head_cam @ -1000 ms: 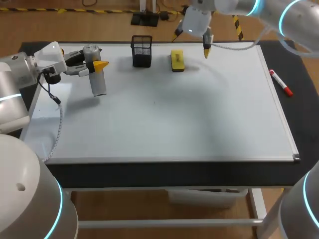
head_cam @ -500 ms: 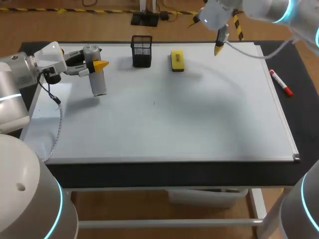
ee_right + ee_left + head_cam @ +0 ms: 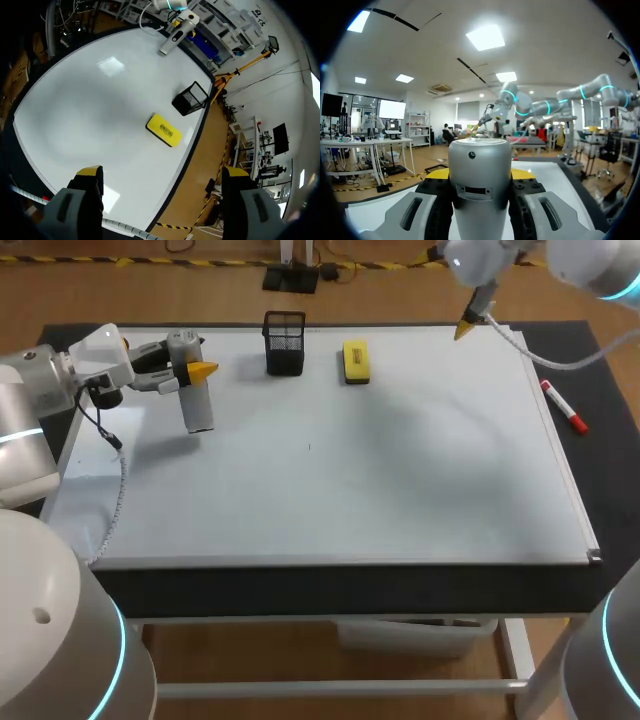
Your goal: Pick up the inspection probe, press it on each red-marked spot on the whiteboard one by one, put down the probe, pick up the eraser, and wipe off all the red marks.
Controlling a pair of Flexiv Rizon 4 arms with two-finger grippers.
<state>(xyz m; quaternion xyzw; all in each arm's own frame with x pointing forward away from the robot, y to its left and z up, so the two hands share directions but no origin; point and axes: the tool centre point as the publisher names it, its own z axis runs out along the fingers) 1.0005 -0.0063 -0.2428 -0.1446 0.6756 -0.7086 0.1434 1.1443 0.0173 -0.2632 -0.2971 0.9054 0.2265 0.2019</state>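
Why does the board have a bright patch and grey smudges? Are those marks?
Right wrist view: the bright patch on the whiteboard looks like reflected light, not a mark. Head view: the grey smudges are soft shadows, one beside the probe held in the left gripper, a broader one across the board's middle, nearer the front edge than the eraser.
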